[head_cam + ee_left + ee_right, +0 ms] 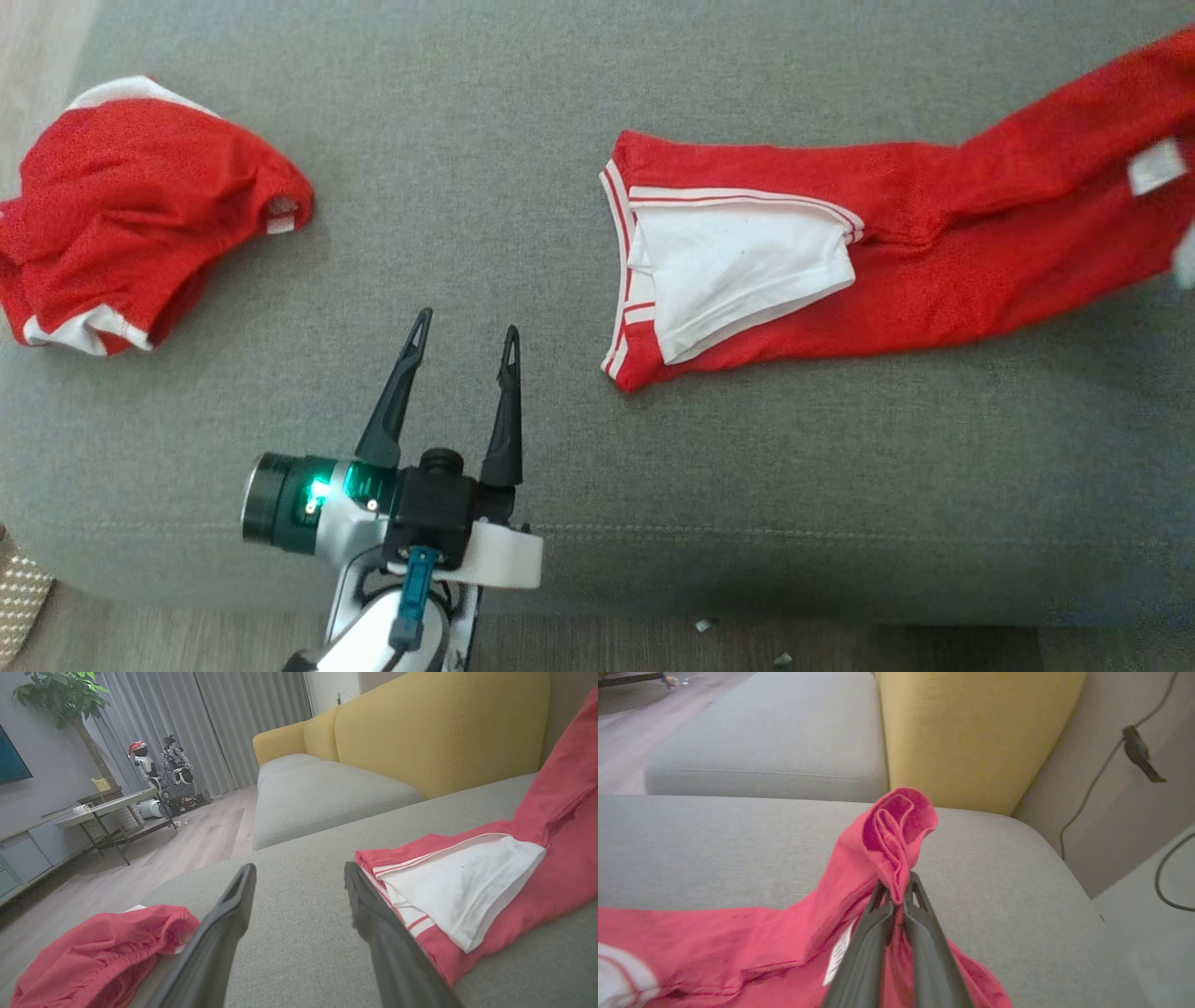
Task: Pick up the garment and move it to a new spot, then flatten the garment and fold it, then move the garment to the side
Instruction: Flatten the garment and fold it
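Red garment (pixel 934 243) lies lengthwise left-right, striped white-lined end pointing left. The right gripper (pixel 899 891) pinches its right end; the left gripper (pixel 468 322) is spread, empty.

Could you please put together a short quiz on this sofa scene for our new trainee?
1. True or false: the left hand is shut on the long red garment.
2. What does the right hand grip? A: a black cable. B: a bunched fold of the long red garment. C: the yellow backrest.
3. What colour is the lining turned out at the garment's striped end?

Key:
1. False. It is open over the grey cushion, apart from the garment.
2. B
3. White
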